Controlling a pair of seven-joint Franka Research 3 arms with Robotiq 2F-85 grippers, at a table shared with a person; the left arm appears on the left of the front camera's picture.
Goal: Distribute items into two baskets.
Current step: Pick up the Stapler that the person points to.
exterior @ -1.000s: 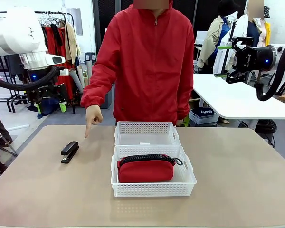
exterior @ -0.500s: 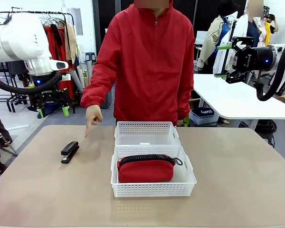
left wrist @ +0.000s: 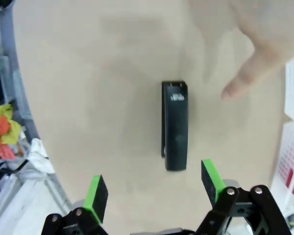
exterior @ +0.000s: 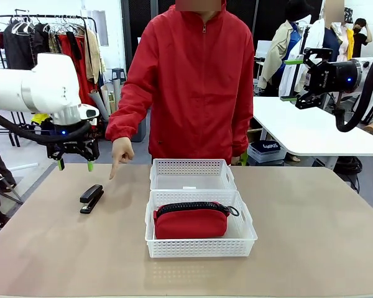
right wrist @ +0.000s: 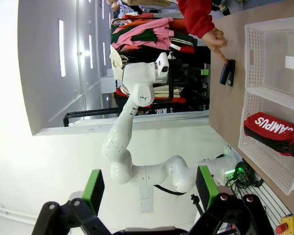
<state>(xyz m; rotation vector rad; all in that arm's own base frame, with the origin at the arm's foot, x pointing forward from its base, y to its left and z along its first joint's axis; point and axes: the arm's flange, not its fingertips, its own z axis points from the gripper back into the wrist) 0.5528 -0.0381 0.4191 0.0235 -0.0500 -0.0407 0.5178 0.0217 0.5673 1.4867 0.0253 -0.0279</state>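
Front view. The left arm comes in from the left edge of the tabletop [exterior: 311, 236], elbow bent, wrist turned downward. The left claw [exterior: 75, 164] hangs above the far-left part of the tabletop with its green pads spread wide and nothing between them. The stapler [exterior: 91, 198] lies flat just below and slightly nearer than the claw, clear of it. The person's hand [exterior: 121, 152] points its index finger down at the tabletop, just beside the stapler's far end and not touching it. At the middle of the tabletop stand the two baskets, pressed end to end: the smaller basket [exterior: 192, 166] toward the far edge, the larger basket [exterior: 202, 249] toward the near edge. The red pouch [exterior: 191, 222] lies inside the larger one. The right claw [exterior: 290, 79] is held high off the right side, fingers level and pointing toward picture left – spread wide, holding nothing.

Left wrist view. The left claw looks straight down, with its pads wide apart. The stapler lies on the bare tabletop, its near end falling between the two pads – height above it cannot be told. The person's index finger points near the stapler's other end.

Right wrist view. The right claw's pads stand wide, with nothing held. Far off lie the baskets, the pouch and the stapler.
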